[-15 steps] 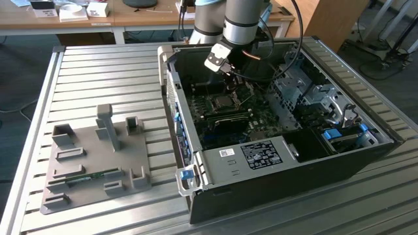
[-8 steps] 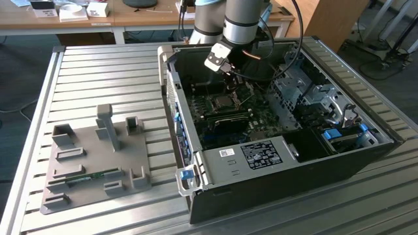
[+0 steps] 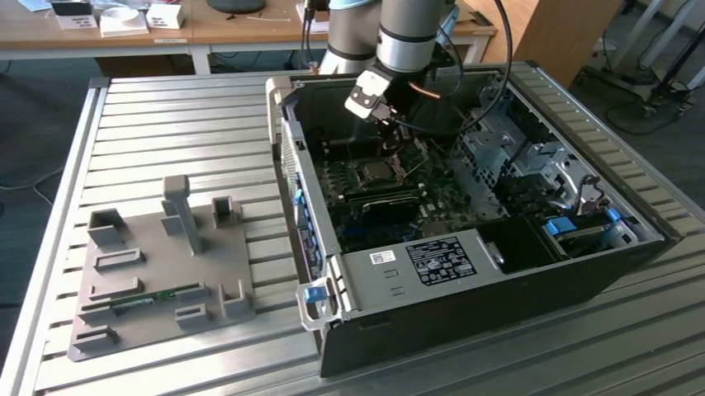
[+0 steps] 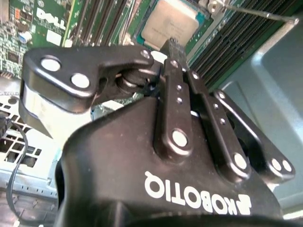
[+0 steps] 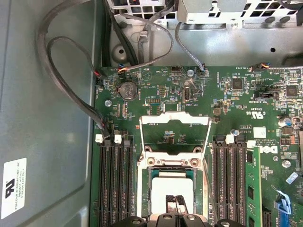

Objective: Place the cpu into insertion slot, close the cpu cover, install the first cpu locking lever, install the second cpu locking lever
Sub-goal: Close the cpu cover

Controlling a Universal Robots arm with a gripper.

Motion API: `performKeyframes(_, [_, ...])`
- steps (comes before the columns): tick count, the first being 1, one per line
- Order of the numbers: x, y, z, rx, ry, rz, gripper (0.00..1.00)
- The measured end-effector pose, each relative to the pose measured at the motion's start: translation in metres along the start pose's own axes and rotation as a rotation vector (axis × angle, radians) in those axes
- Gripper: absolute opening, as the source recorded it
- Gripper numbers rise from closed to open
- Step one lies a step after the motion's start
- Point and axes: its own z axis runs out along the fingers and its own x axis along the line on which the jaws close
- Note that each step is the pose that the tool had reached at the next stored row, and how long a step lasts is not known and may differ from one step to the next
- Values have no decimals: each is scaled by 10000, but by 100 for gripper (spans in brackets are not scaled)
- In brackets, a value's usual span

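A grey holder tray (image 3: 154, 272) lies on the metal surface (image 3: 165, 124), well away from the hand toward the exterior view's left. A small green stick (image 3: 144, 301) lies in the tray. Next comes the open computer case (image 3: 484, 289), and the hand (image 3: 388, 142) reaches down inside it.

In the first wrist view a white sticker (image 5: 14, 187) with dark print sits on the case wall, far to the side of the hand (image 5: 175, 204). Closer in, long black memory slots (image 5: 116, 184) run on both sides of the hand.

The cpu (image 5: 171, 185) lies flat in the insertion slot (image 5: 148, 187), right under the fingertips, with its silver top facing up. It is square, so it has no clear long side. Its edges run straight along with the memory slots.

The cpu cover (image 5: 175, 118) is flipped open on the side of the slot away from the hand.

In the second wrist view the hand (image 4: 173, 45) has its fingers (image 4: 171, 71) pressed together, with the tip just at the edge of the cpu (image 4: 168, 23). I see nothing held between them. White letters (image 4: 196, 194) are printed on the hand's black body.
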Motion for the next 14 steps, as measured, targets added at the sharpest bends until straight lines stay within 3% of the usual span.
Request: performKeyframes(14, [0, 1, -22, 2, -3, 0, 11])
